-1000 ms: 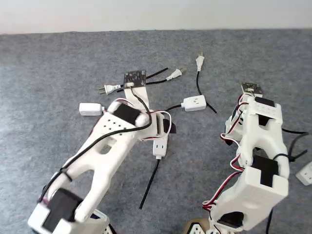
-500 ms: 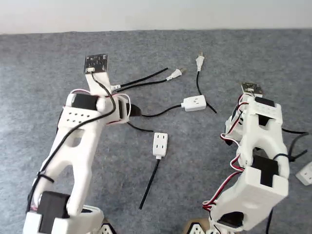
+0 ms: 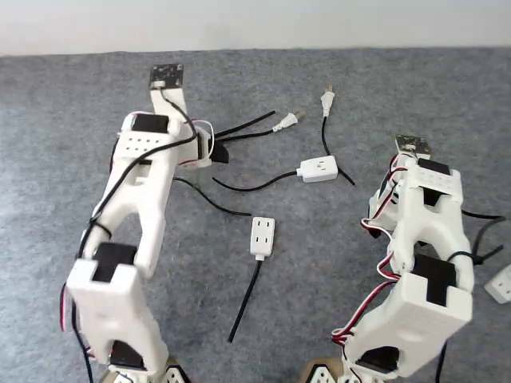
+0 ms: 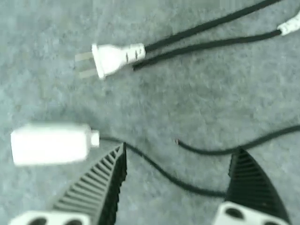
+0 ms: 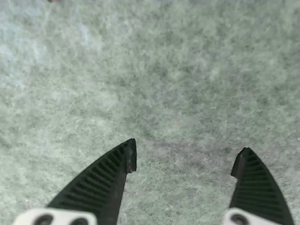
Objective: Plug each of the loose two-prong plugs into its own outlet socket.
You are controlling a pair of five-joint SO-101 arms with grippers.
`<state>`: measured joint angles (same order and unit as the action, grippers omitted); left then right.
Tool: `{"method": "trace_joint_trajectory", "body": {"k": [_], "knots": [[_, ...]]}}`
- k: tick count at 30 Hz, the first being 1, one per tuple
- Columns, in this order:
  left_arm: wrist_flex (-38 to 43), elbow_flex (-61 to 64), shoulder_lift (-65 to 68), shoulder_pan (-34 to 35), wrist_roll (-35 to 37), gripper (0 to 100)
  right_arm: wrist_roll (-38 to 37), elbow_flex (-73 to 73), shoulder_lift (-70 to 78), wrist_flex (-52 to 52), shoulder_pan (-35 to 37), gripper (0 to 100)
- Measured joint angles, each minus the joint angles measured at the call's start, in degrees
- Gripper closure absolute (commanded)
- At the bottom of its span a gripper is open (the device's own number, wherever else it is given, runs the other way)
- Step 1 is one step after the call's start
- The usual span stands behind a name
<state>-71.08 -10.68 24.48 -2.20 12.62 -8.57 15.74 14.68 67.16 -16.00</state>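
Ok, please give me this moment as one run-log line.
left pincer: open, over black cable | right pincer: open, over grey carpet | two-prong plug: loose, apart from white socket block

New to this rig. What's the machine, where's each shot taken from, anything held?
Two white robot arms, the left arm and right arm, sit side by side on a grey mat. One picture looks down from a fixed camera; the other two come from cameras on each wrist. The left gripper is open over a white two-prong plug and a socket block. The right gripper is open over mat. An outlet socket and a second plug lie between the arms. Nothing is held.
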Motion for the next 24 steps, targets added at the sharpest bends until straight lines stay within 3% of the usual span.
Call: {"method": "trace_joint_trajectory", "body": {"k": [10, 18, 24], "knots": [[0.0, -17.7, 16.6, 2.7, -28.0, 67, 0.0, 0.0, 0.0, 0.0, 0.0, 67.4], [0.2, -32.6, 27.9, 4.8, -41.3, 67, 0.0, 0.0, 0.0, 0.0, 0.0, 67.4], [6.2, -44.4, 37.6, 6.2, -44.9, 67, 0.0, 0.0, 0.0, 0.0, 0.0, 67.4]]}}
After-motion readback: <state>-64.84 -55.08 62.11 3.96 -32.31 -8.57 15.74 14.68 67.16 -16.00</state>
